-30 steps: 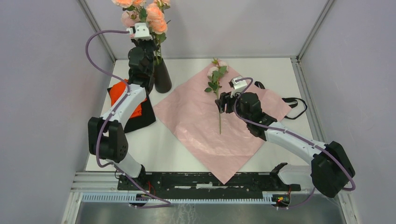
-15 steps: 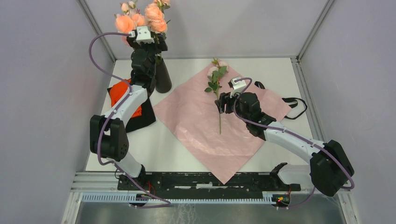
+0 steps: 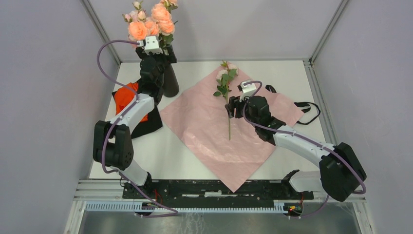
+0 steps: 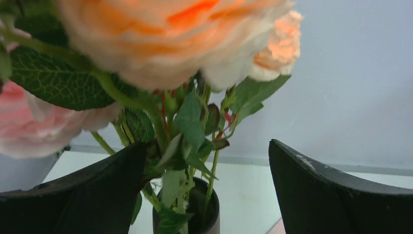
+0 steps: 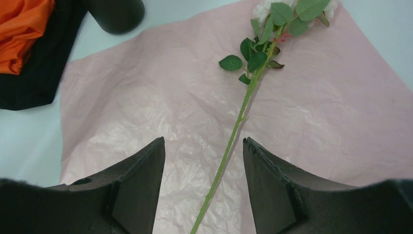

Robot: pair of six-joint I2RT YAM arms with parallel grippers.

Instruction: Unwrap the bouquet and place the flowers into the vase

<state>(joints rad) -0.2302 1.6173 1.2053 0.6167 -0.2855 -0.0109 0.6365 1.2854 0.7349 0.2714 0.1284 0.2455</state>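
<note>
The black vase point(image 3: 170, 82) stands at the table's back left and holds several pink and peach flowers point(image 3: 152, 22). My left gripper point(image 3: 159, 57) is open just above the vase rim point(image 4: 197, 192). The green stems point(image 4: 165, 126) lie against its left finger point(image 4: 97, 185), and the jaws are not closed on them. The bouquet's pink wrapping paper point(image 3: 209, 131) lies spread flat. One flower point(image 3: 225, 80) lies on it. My right gripper point(image 3: 233, 106) hangs open over that flower's stem point(image 5: 234, 131), which runs between the fingertips without touching them.
An orange-red cloth point(image 3: 127, 100) on a black cloth point(image 3: 148, 124) lies left of the paper, near the vase. A black ribbon point(image 3: 304, 105) lies at the paper's right corner. Grey walls close in the table on the left, back and right.
My left gripper has opened and let go of the stems. The roses have shifted and now stand in the vase on their own. The right arm has barely moved.
</note>
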